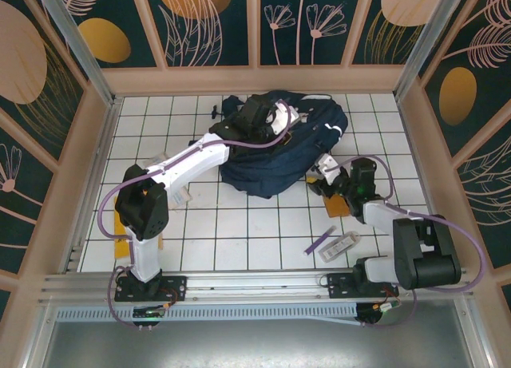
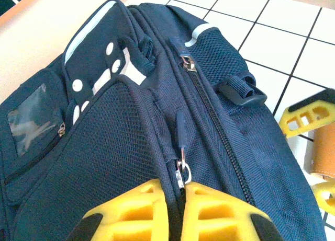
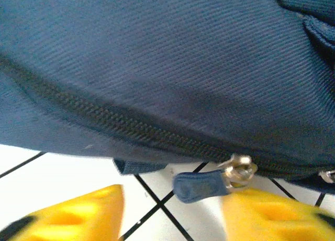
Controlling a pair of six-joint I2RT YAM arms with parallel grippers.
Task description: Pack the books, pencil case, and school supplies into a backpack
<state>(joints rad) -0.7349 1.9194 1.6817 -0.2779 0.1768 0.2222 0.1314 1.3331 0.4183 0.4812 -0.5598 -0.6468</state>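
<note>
The backpack [image 1: 275,164] lies at 12 o'clock on the tiled surface [image 1: 239,224]. The zip lines seen from both wrist views run closed. The left hand [image 2: 181,187] is on the bag's top, its fingers pressed together with a metal zip slider [image 2: 183,173] at their tips. Whether they pinch it I cannot tell. The right hand [image 3: 172,202], at the bag's 4 o'clock edge, has its fingers apart with a blue zip tab [image 3: 201,186] between them. The orange book [image 1: 337,206] lies under that arm. At 5 o'clock the purple pen [image 1: 321,240] and a clear pack [image 1: 345,242] lie just beside each other.
</note>
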